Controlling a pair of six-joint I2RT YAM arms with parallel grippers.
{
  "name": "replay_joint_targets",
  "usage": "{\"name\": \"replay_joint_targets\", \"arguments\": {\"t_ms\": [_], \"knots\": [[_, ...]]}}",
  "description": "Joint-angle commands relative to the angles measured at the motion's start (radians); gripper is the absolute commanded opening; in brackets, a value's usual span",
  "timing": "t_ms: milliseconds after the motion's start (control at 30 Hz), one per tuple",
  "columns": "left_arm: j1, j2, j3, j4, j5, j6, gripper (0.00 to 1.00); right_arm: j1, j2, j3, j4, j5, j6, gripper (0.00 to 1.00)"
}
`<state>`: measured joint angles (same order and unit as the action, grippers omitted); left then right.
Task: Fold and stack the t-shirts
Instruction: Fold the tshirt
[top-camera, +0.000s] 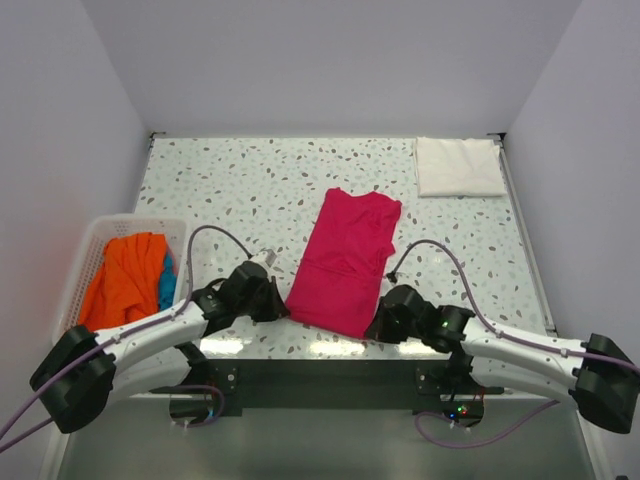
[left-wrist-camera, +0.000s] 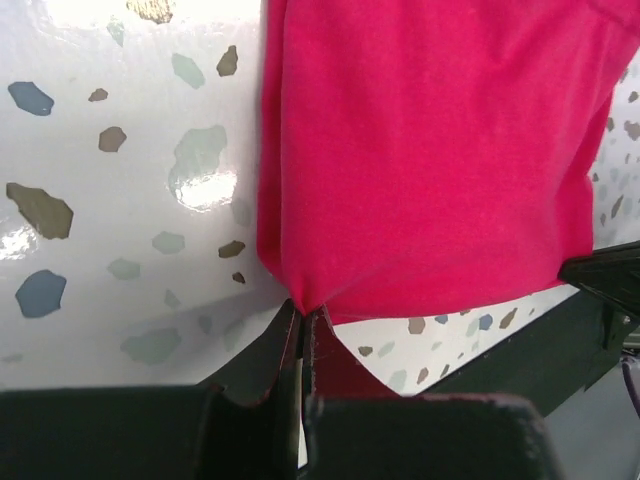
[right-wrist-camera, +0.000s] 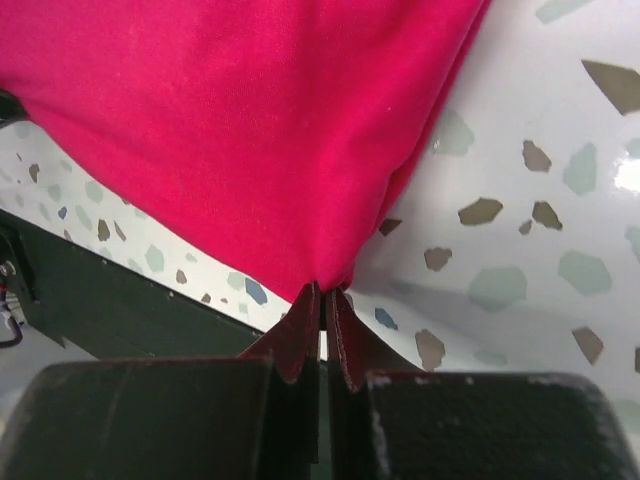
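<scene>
In the white slotted plastic basket at far left, an orange cloth t-shirt hides most of a blue one; the left gripper pinches the near left corner of the bright magenta-pink cloth t-shirt, which lies lengthwise mid-table; the right gripper pinches its near right corner; limp and light, it will likely sag between those corner holds; a white folded cloth t-shirt lies far right; how many layers each pinch holds cannot be made out.
</scene>
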<state>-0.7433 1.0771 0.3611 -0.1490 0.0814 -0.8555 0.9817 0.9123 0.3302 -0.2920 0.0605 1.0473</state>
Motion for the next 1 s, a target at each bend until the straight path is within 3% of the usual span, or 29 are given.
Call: {"name": "replay_joint_targets", "arguments": {"t_ms": [0,200,400,633,967], "knots": [[-0.002,-0.088,0.056,-0.119,-0.074,-0.008,0.0,0.021,-0.081,0.024,-0.174,0.085,0.04,0.0],[-0.002,-0.049,0.217,-0.164,-0.129,0.048,0.0,0.023,-0.084,0.229,-0.36,0.202,-0.058,0.0],[0.012,0.079,0.429,-0.139,-0.15,0.118,0.0,-0.004,-0.032,0.386,-0.44,0.329,-0.141,0.0],[0.114,0.283,0.602,-0.06,-0.131,0.141,0.0,-0.269,0.089,0.503,-0.345,0.217,-0.326,0.0],[0.203,0.636,0.875,0.048,-0.088,0.139,0.0,-0.494,0.347,0.673,-0.205,0.09,-0.48,0.0]]}}
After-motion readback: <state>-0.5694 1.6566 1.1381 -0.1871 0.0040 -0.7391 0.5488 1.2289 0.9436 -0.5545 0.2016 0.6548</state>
